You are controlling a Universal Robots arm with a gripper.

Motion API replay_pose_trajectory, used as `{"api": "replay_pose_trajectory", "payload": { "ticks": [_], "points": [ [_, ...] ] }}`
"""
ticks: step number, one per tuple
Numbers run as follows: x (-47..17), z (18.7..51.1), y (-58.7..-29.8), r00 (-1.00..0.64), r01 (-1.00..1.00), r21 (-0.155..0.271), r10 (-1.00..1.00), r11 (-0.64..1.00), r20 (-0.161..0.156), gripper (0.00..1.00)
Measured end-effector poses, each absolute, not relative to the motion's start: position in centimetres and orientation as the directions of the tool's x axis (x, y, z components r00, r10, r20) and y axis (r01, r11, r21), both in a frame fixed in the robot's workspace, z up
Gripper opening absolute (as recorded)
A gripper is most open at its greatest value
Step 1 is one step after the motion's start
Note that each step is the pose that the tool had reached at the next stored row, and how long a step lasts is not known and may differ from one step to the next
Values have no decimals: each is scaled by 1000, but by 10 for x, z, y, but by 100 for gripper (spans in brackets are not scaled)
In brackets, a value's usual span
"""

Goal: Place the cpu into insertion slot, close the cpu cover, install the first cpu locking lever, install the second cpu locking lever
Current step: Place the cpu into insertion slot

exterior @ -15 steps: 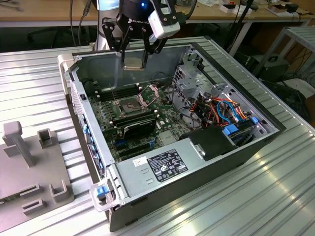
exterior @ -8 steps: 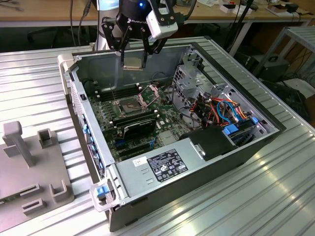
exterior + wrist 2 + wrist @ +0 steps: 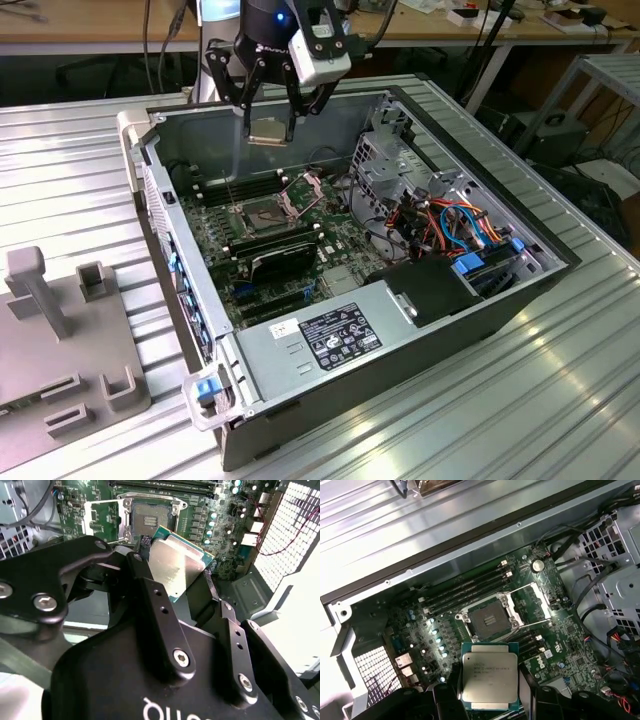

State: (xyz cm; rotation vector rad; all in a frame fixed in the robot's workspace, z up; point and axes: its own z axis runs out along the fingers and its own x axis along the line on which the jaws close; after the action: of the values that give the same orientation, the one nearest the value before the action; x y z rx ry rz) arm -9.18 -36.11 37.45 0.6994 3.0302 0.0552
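My gripper is shut on the cpu, a flat silver square with a green rim, held above the open computer case. In both wrist views the cpu sits between the black fingers. It hangs clear of the board, short of the insertion slot, whose dark pin field lies bare. The cpu cover stands swung open beside the slot. Thin wire levers stick up near it.
Long black memory slots run beside the socket. A metal drive cage and coloured cables fill the exterior view's right of the case; a labelled power supply lies along its near side. The case walls rise around the board. A grey fixture lies outside.
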Motion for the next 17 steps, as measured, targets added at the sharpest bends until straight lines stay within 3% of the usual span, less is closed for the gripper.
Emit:
{"api": "replay_pose_trajectory", "payload": {
  "ticks": [17],
  "points": [
    [-90, 371, -361, -851, 523, 42, 524, 851, -23, 54]
  ]
}}
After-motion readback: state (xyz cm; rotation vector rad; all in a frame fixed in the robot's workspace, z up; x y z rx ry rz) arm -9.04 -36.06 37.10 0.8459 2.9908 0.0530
